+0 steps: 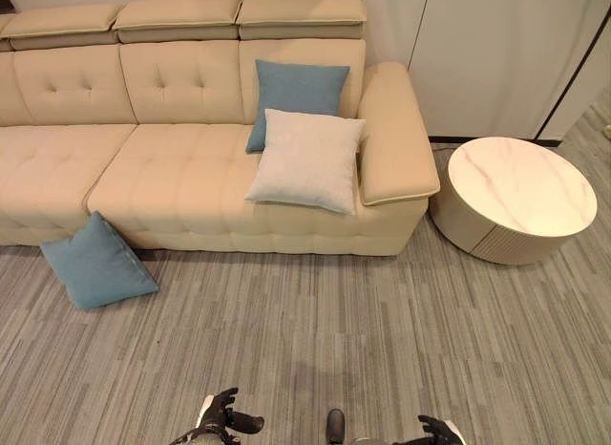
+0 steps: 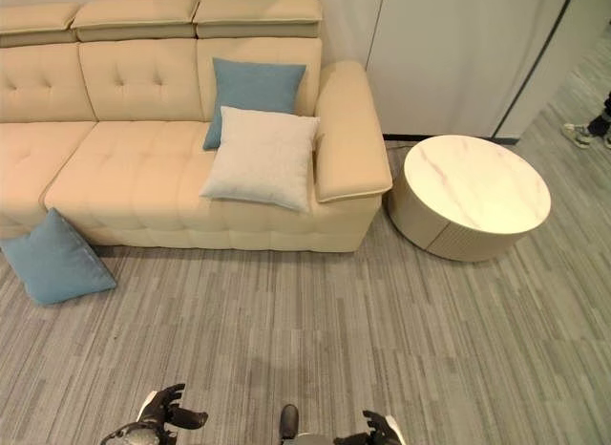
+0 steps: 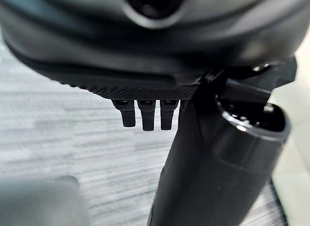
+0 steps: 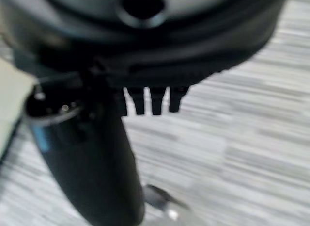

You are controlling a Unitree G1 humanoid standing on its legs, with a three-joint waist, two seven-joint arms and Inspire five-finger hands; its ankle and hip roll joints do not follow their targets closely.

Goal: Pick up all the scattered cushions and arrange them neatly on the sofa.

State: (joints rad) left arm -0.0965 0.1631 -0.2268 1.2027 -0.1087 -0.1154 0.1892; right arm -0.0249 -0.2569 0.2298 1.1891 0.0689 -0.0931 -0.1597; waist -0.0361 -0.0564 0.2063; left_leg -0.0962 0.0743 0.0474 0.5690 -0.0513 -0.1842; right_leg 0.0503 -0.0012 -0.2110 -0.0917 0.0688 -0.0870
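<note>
Cushions lie in two places: a white cushion (image 1: 306, 159) and a blue cushion (image 1: 296, 94) sit on the right end seat of the beige sofa (image 1: 172, 178), the white one leaning in front of the blue one and against the armrest, while a second blue cushion (image 1: 96, 263) rests on the grey striped floor (image 1: 382, 340), propped against the sofa's front edge. A round white side table (image 1: 516, 199) stands just beside the armrest. The left hand (image 1: 221, 413) and right hand (image 1: 437, 430) hang low over the floor, fingers relaxed and apart, holding nothing.
</note>
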